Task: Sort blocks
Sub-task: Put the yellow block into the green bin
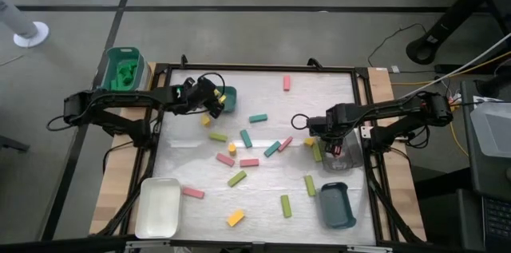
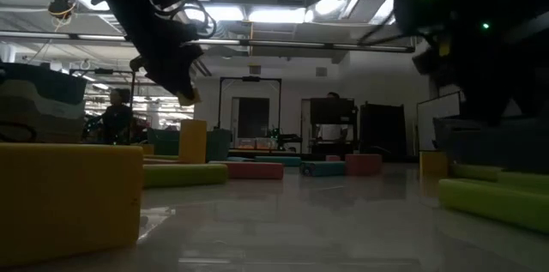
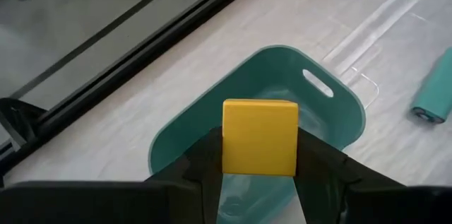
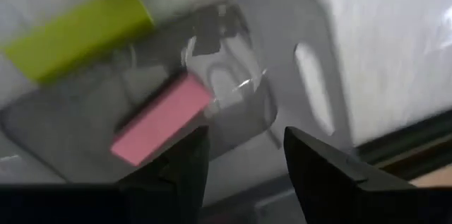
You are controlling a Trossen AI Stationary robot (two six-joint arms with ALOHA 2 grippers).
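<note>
Pale and streaked, the surface is carrying blocks scattered across its middle, seen from above with the near edge at six o'clock. Nearest, around six o'clock, a yellow-orange block and a lime green block are lying loose between a white tray at seven o'clock and a dark teal tray at five. Further in, pink, teal and green blocks are waiting unsorted around the centre. At three o'clock the right gripper is hanging with its fingers spread and empty over a clear grey tray, where a pink block is lying, apparently just dropped there as its colour's bin. Farthest, at ten o'clock, the left gripper is pinching a yellow cube directly above a teal tray, probably lining it up for release inside.
</note>
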